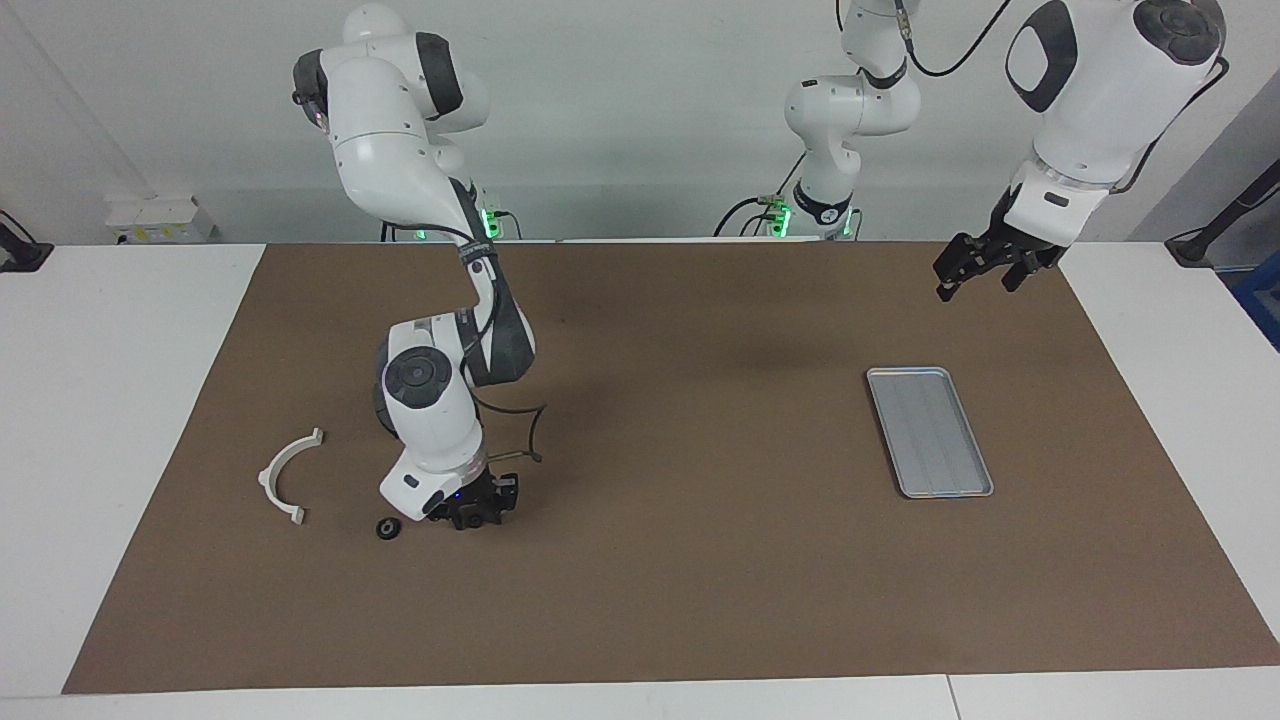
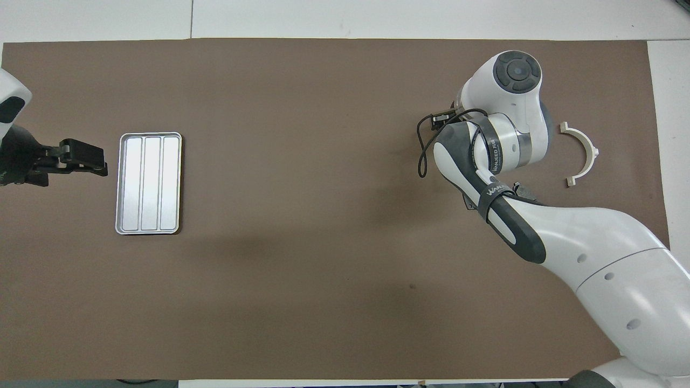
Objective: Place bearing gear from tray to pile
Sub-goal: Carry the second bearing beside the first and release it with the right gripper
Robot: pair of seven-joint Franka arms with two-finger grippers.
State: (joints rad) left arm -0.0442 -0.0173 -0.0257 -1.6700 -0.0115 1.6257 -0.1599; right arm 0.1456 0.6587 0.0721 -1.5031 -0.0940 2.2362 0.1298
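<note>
Toward the right arm's end of the table (image 1: 700, 600), the right claw (image 1: 478, 512) sits low beside the bearing gear (image 1: 388, 528), near the white bracket (image 1: 288, 474); its spread I cannot tell. Tray (image 1: 928, 432) looks bare, so placing seems done; retreat comes next. Left claw (image 1: 985, 268) waits, fingers apart.

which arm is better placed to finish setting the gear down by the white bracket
Right. The right gripper is down at the mat beside the bearing gear, which lies near the white bracket. The left gripper hangs in the air near the tray, at the left arm's end.
</note>
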